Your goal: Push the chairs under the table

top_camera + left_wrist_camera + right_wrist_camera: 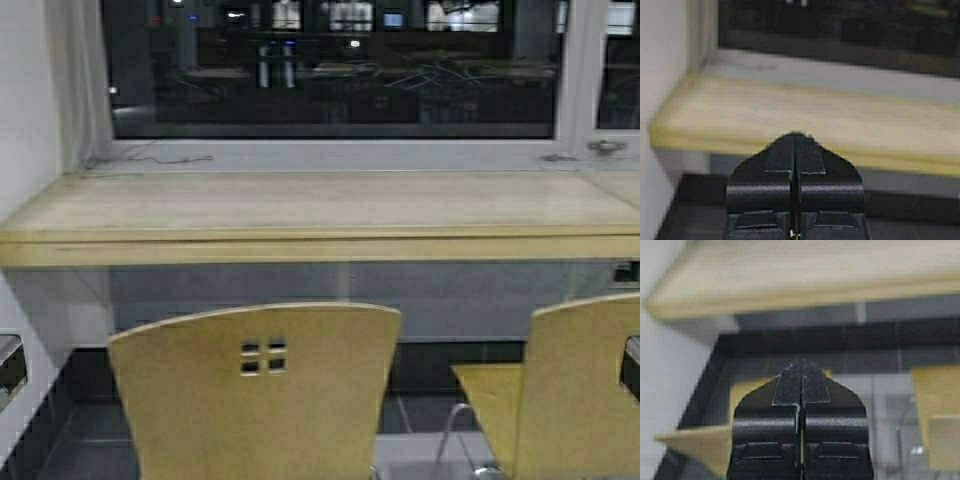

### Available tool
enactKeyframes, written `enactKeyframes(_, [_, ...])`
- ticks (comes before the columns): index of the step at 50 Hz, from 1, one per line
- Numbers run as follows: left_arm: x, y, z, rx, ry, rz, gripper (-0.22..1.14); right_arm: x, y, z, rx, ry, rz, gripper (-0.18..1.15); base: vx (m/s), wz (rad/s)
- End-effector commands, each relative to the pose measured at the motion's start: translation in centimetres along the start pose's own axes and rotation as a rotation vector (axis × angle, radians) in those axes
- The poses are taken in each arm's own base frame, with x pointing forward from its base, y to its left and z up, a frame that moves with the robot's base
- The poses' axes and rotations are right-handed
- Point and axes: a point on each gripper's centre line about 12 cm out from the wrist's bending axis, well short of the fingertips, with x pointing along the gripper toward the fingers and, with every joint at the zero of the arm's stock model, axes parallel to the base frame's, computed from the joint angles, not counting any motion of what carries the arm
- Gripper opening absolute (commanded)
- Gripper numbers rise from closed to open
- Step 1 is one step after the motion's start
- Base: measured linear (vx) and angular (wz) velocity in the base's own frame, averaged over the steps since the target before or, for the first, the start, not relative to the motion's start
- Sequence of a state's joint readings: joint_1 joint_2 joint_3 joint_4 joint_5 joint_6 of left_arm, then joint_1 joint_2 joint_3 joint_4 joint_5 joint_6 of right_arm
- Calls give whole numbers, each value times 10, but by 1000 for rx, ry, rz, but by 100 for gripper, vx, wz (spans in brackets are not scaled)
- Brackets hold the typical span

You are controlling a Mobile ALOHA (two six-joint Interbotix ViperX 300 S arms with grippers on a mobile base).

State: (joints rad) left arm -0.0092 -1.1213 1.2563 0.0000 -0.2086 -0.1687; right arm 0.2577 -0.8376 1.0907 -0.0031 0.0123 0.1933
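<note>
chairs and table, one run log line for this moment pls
chairs: two, near chair and right chair both short of table, not tucked | left end effector: shut, empty | right end effector: shut, empty

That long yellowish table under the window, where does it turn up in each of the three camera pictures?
High view: the table runs the full width across the middle, below the window, above two chairs.
Left wrist view: it crosses the middle, beyond the shut fingers of the left gripper.
Right wrist view: it fills the top strip, above the shut right gripper.
Shared landmark: the table's thick front edge meeting the white wall.
</note>
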Motion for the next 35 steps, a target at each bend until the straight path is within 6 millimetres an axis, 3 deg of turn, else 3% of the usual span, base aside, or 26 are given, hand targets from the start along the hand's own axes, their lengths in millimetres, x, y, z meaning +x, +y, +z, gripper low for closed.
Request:
enactKeyframes(1, [3, 1, -1, -61, 46, 14, 3, 13, 6, 6, 28, 33, 15, 5, 8, 17])
enactKeyframes(11, [13, 1, -22, -363, 272, 82, 3, 49, 28, 1, 67, 154, 61, 5, 6, 15])
enactKeyframes(17, [27, -10, -38, -537, 374, 85, 3, 89, 32, -17, 114, 265, 38, 6, 5, 10])
enactKeyframes(26, [51, -30, -79, -666, 557, 112, 7, 138, 27, -66, 279, 416, -47, 6, 3, 8])
enactKeyframes(35, [73, -48, -121, -705, 728, 170, 23, 166, 17, -120, 439, 548, -158, 7, 3, 8])
